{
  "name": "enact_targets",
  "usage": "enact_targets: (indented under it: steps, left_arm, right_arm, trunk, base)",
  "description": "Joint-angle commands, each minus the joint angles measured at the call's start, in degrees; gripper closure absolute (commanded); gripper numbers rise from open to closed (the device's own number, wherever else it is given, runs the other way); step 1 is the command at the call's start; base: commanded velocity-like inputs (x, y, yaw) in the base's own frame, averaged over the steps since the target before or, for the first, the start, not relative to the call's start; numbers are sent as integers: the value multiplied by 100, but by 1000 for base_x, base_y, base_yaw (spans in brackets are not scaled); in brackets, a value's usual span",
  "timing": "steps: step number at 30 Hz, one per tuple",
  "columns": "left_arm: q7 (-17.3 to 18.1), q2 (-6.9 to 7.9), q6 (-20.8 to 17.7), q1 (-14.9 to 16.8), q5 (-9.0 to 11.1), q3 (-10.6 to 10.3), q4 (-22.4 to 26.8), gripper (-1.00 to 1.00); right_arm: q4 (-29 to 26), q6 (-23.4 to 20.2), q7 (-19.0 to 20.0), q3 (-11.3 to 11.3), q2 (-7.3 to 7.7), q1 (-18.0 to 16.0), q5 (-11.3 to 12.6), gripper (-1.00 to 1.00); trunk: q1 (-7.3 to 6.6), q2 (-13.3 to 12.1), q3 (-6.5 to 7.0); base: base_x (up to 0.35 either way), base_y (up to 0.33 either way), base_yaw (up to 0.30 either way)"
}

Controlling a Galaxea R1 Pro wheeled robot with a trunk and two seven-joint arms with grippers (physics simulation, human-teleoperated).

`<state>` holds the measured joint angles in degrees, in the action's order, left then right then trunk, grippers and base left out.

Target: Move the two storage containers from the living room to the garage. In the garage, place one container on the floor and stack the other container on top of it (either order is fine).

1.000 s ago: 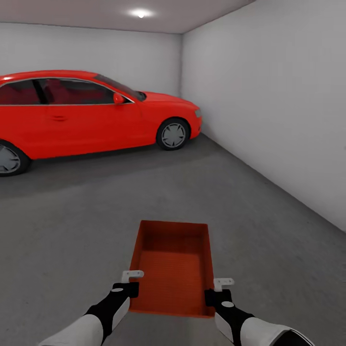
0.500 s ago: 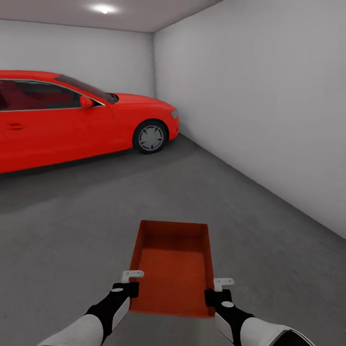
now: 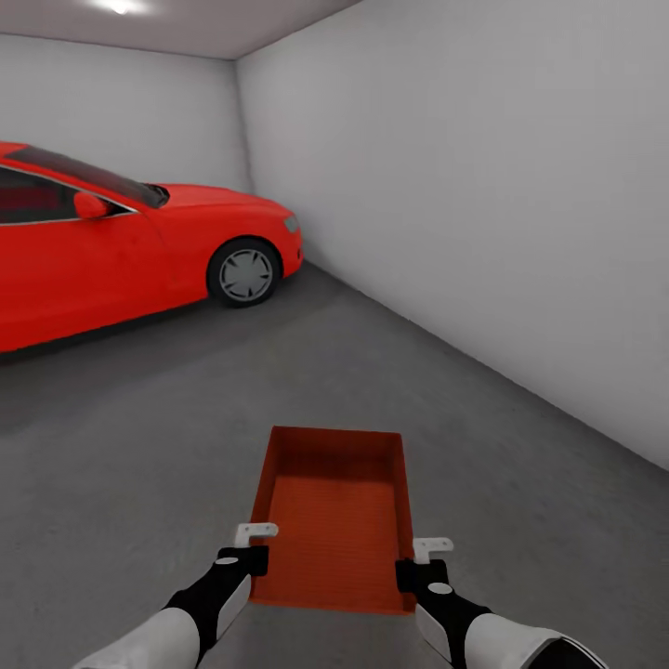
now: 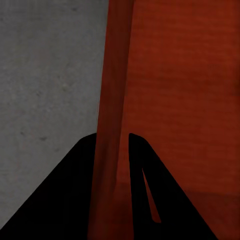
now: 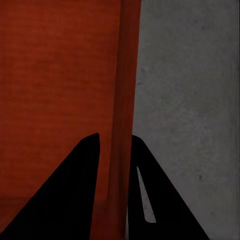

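A red-orange open-top storage container [image 3: 336,516] hangs in front of me above the dark grey concrete floor [image 3: 139,446] of the garage. My left gripper [image 3: 251,548] is shut on its left wall, and my right gripper [image 3: 420,559] is shut on its right wall. In the left wrist view, the black fingers [image 4: 75,190] pinch the ribbed container wall [image 4: 112,100]. The right wrist view shows the same pinch, black fingers [image 5: 150,195] on either side of the container wall [image 5: 127,75]. The bin is empty and held level.
A red coupe car [image 3: 121,251] stands at the far left with its nose toward the corner. A plain white-grey wall [image 3: 483,204] runs along the right side and another closes the back. Open concrete floor lies ahead between the car and the right wall.
The whole picture has shifted: the car and the room corner slide to the left, so the camera has turned right. The container and both grippers keep the same place in view.
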<state>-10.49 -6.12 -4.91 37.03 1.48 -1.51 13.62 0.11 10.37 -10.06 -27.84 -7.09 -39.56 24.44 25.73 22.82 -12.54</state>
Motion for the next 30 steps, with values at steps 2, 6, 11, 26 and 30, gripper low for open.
enact_targets:
  steps: [2,6,11,26,30]
  left_arm:
    - [-50,5,-63,-3,54,-42,-8,100]
    - [-45,5,-63,-3,54,-42,-8,100]
    - [-45,5,-63,-3,54,-42,-8,100]
    - [-45,4,-63,-3,54,-42,-8,100]
    - [-44,5,-63,-3,54,-42,-8,100]
  right_arm:
    - [-2,246,-392,-46,165,-8,52,100]
    - [-2,246,-393,-46,165,-8,52,100]
    - [-2,246,-393,-46,165,-10,52,100]
    - [-2,246,-392,-46,165,-8,52,100]
    - [-2,246,-392,-46,165,-8,52,100]
  trunk:
    - [6,10,-10]
    - [6,10,-10]
    - [6,10,-10]
    - [6,10,-10]
    - [6,10,-10]
  base:
    - [322,0,-286]
    - [322,0,-286]
    - [322,0,-286]
    - [322,0,-284]
    - [322,0,-283]
